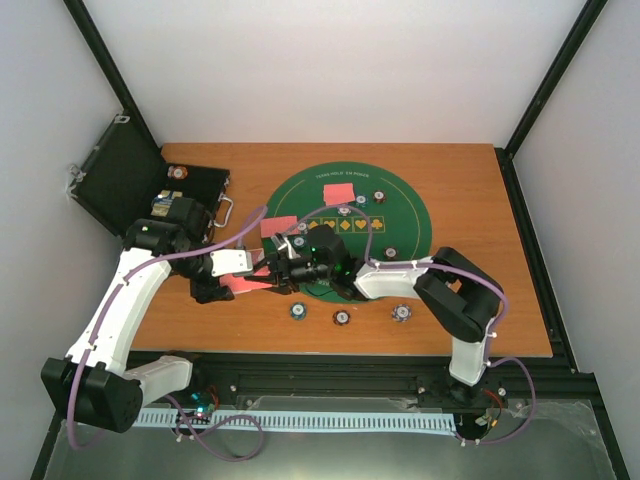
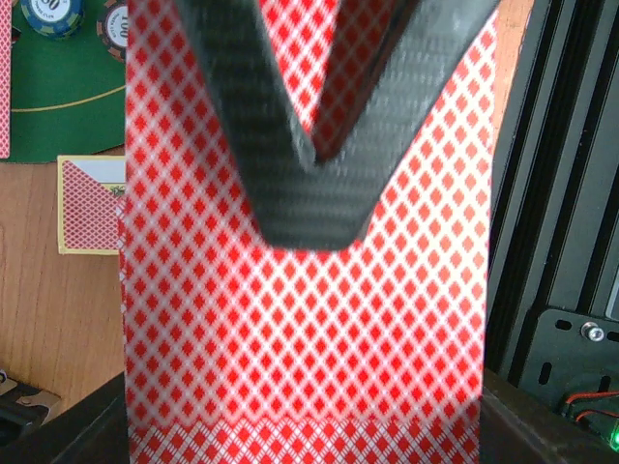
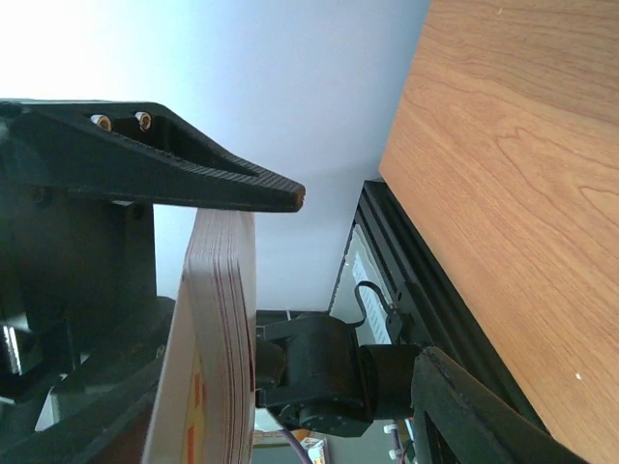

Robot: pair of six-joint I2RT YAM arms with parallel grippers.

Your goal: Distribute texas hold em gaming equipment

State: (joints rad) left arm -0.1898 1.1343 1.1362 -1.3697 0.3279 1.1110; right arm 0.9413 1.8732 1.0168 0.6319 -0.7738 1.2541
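The left pincer [image 2: 311, 208] is pressed together on a deck of red-backed playing cards [image 2: 300, 348]. In the left wrist view the deck's diamond-patterned back fills most of the frame, and the dark carbon-weave fingers [image 2: 251, 116] lie across its upper half. In the overhead view this deck sits left of centre over the wooden table [image 1: 500, 250], just off the lower left rim of the large round green felt mat [image 1: 405, 215].

The right pincer [image 1: 283, 262] reaches in from the right of the overhead frame and meets the deck there. Its jaws are spread. In the right wrist view one black ribbed finger [image 3: 193, 179] stands over the top end of the deck, which is seen edge-on at the lower left of that frame, between the jaws. I cannot tell whether that finger touches the top card.

A pair of red-backed cards [image 1: 340, 192] lies on the mat near its upper middle, and a single red-backed card [image 1: 280, 227] lies at the mat's left rim. Several small chips are scattered on the mat near its printed row of suits. Three more lie in a row on the bare table below the mat: a left striped-rim poker chip [image 1: 298, 310], a middle striped-rim poker chip [image 1: 341, 318] and a right striped-rim poker chip [image 1: 402, 313].

A black hinged case [image 1: 120, 185] stands open at the upper left.
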